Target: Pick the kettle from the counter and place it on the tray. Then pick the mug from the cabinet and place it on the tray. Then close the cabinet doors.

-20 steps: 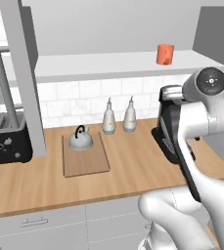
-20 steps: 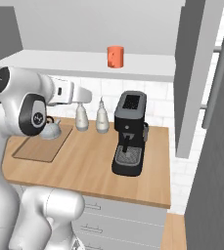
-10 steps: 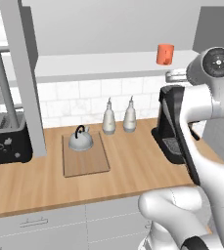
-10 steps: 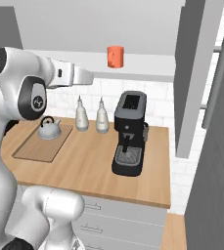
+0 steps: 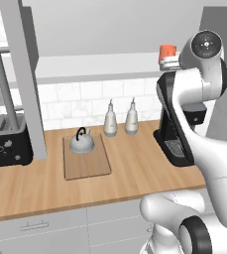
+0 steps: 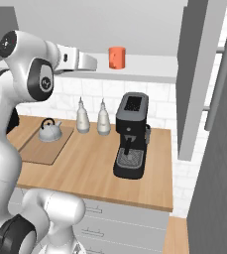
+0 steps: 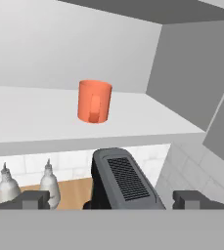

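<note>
The orange-red mug [image 7: 94, 101] stands upright on the pale shelf [image 7: 35, 117] of the open cabinet, its handle turned toward the hand camera. My gripper [image 7: 113, 200] is open, level with the shelf edge and a short way in front of the mug, holding nothing. From the right base view the gripper [image 6: 95, 62] points at the mug [image 6: 117, 57] from the left with a small gap. The silver kettle [image 5: 81, 141] sits on the wooden tray [image 5: 87, 167] on the counter [image 5: 135, 173]. Both cabinet doors [image 5: 23, 74] [image 6: 197, 74] stand open.
A black coffee machine [image 5: 172, 124] stands directly below the mug. Two pale bottles [image 5: 110, 119] [image 5: 131, 116] stand against the tiled wall between tray and machine. A dark toaster [image 5: 3, 141] sits at the counter's left end, beside the left door.
The arm has swung up from counter height to shelf height, bringing the open gripper toward the mug. Kettle, tray and mug have not moved.
</note>
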